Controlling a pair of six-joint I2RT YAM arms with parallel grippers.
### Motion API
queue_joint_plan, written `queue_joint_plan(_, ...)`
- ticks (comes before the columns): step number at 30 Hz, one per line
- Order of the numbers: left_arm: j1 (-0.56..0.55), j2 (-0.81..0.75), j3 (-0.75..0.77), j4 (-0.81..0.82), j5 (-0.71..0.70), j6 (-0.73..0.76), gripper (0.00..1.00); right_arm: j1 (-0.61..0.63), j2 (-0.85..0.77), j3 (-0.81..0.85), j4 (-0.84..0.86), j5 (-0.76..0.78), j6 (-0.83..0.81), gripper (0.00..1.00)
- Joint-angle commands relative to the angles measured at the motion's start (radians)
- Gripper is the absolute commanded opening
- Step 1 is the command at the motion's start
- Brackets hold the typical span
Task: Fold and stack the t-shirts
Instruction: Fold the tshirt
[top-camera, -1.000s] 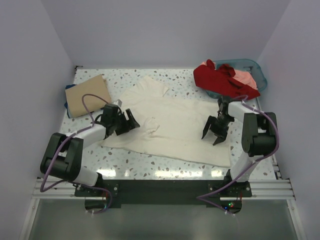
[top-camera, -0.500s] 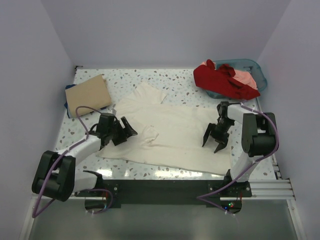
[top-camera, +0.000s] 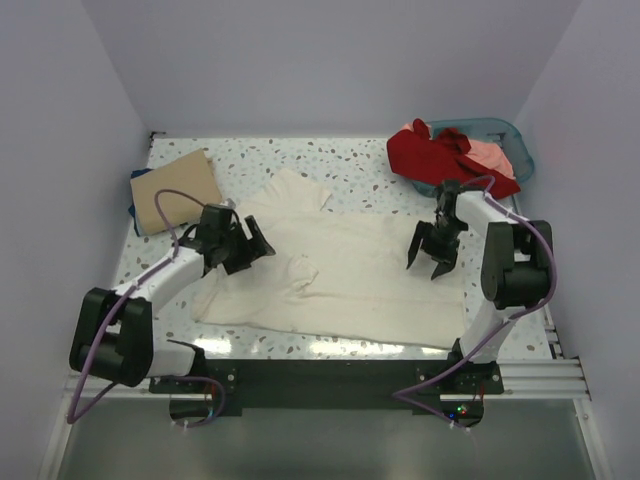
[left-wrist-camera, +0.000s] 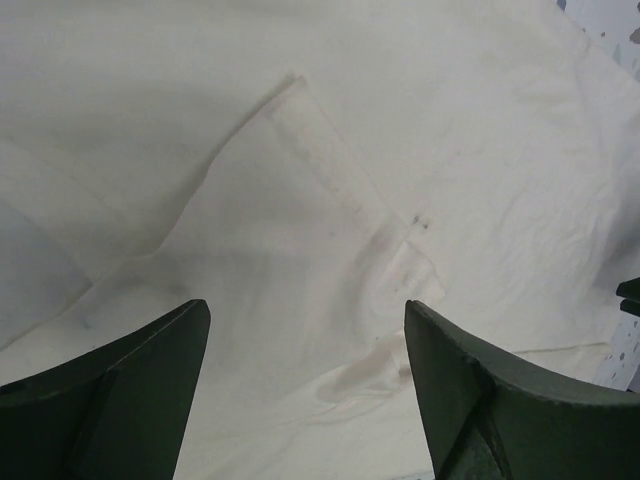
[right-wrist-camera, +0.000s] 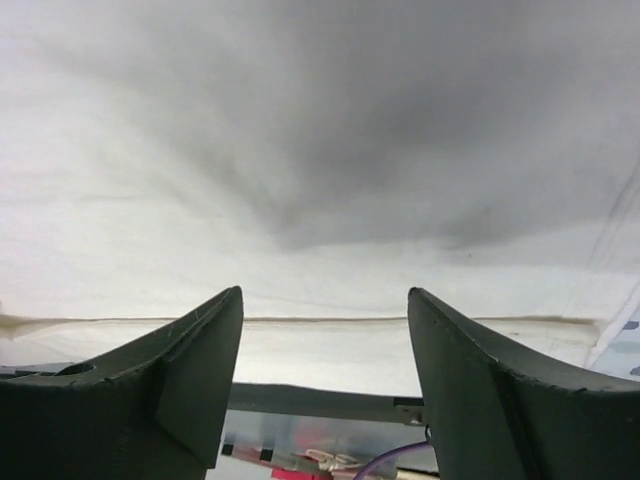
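A large cream t-shirt lies spread flat across the middle of the table. My left gripper hovers over its left part, open, with only cloth and a creased hem fold below the left gripper. My right gripper stands open over the shirt's right part; in its wrist view the right gripper frames the shirt's near hem. A folded tan t-shirt rests on a dark blue one at the back left. Red and salmon-pink t-shirts are heaped at the back right.
A teal plastic basket holds the red and pink heap at the back right corner. The speckled table shows behind the cream shirt. Walls close in on three sides, and the metal base rail runs along the near edge.
My left gripper dipped toward the near edge, then came back up over the shirt's left part. My right gripper shifted slightly away from me. The cream shirt slid a little nearer.
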Motion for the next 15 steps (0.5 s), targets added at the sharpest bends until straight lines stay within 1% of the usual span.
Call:
queue_joint_plan(1,0.000,0.064,0.065,0.089,-0.006,0.056,0.84,0.018,0.005,0.076,0.001,0.012,-0.048,0.71)
queue_joint_plan(2,0.000,0.080,0.066,0.129,-0.001,0.054,0.84,0.023,0.012,0.081,0.004,0.007,-0.048,0.71)
queue_joint_plan(6,0.000,0.161,0.054,0.206,0.036,0.065,0.84,0.041,0.036,0.063,0.030,-0.025,-0.039,0.71)
queue_joint_plan(11,0.000,0.186,-0.032,0.263,0.045,0.062,0.84,0.045,0.052,-0.008,0.084,-0.039,-0.029,0.71)
queue_joint_plan(15,0.000,0.161,-0.095,0.275,0.048,0.042,0.84,0.046,0.062,-0.053,0.099,-0.005,-0.037,0.71)
